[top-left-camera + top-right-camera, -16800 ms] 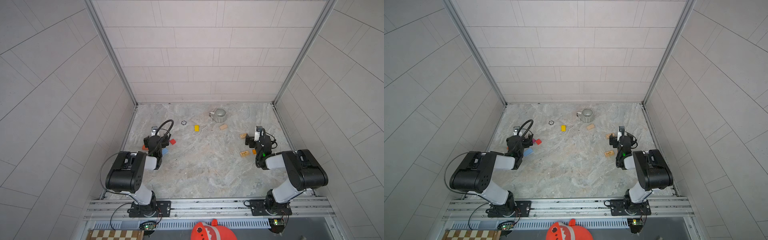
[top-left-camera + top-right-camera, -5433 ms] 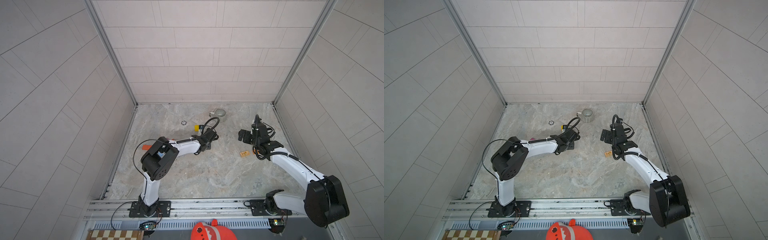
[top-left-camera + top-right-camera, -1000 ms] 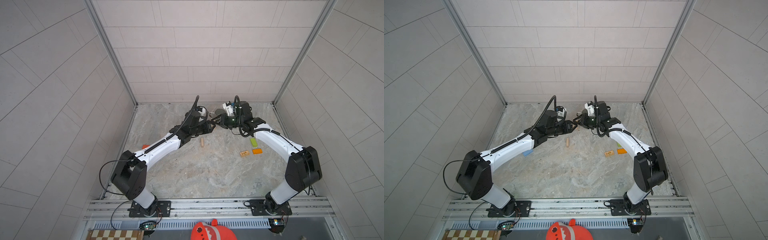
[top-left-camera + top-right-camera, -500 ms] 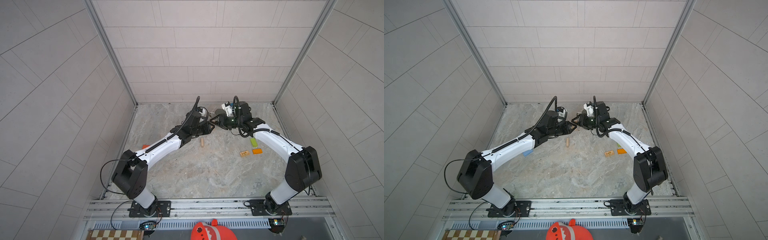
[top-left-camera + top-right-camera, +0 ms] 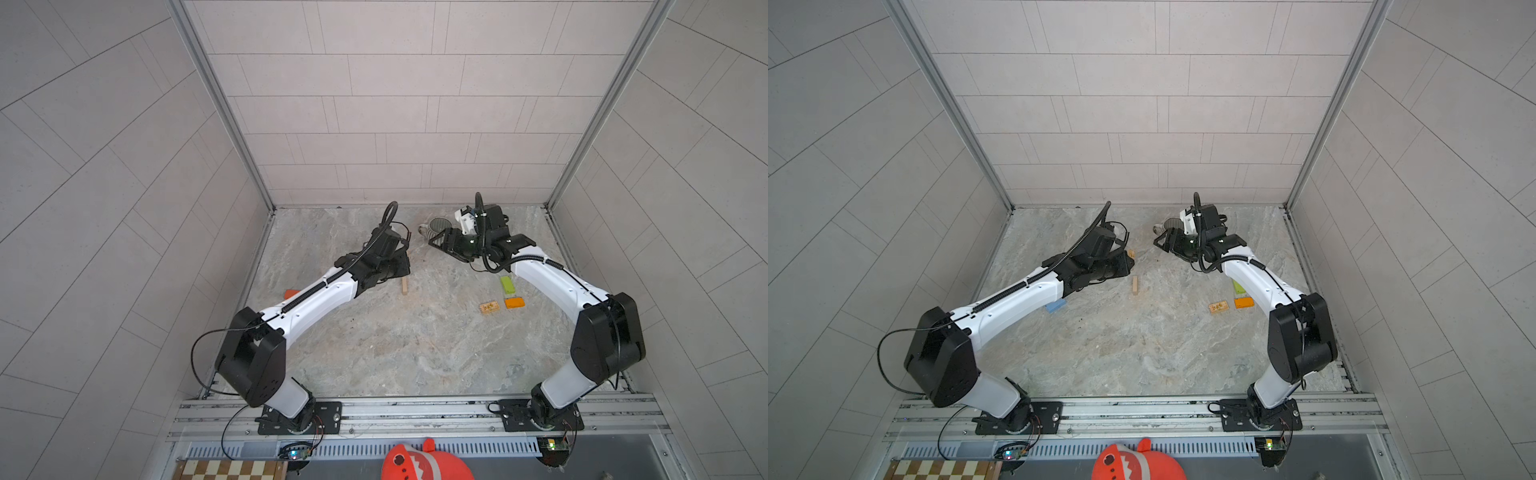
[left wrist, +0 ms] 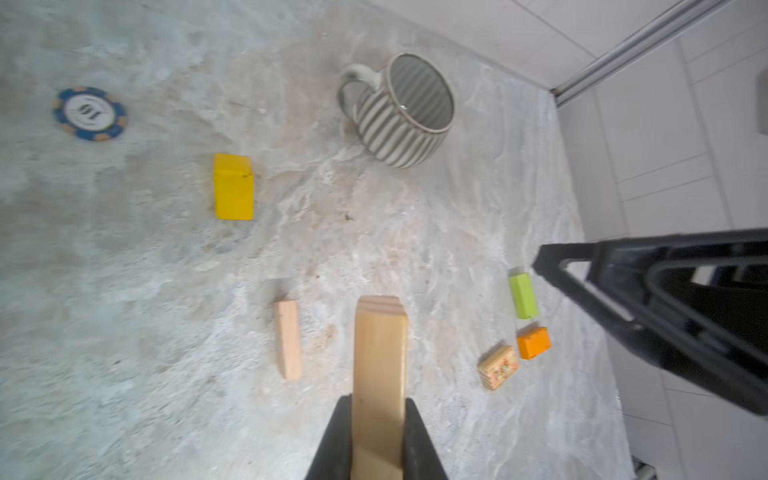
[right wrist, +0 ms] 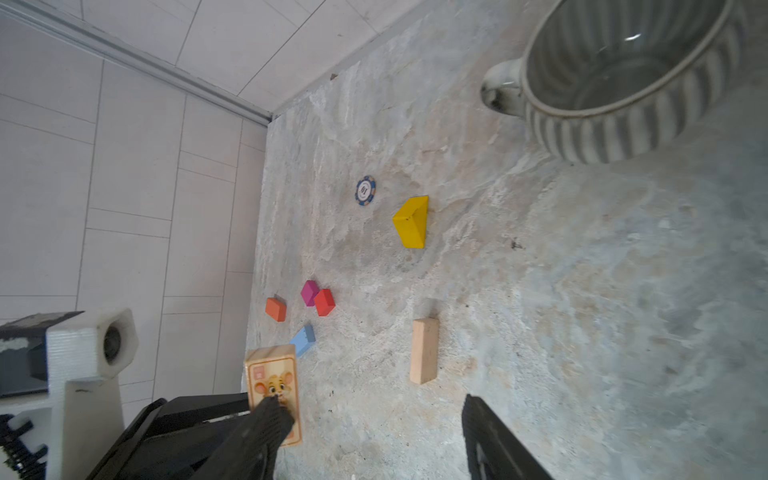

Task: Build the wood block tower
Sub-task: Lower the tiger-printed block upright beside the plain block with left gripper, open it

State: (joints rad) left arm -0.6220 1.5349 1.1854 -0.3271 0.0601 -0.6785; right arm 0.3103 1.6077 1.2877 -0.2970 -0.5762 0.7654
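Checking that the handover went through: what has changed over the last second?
The left gripper has closed on the printed wood block; the right gripper has opened and let it go. The left gripper has also drawn back a little with it, so a gap shows between the two. The plain tan block, green block, orange block and mug have not moved.

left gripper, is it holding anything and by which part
Yes: the left gripper is shut on a tan wood block, pinching one end; the rest sticks out past its fingertips.
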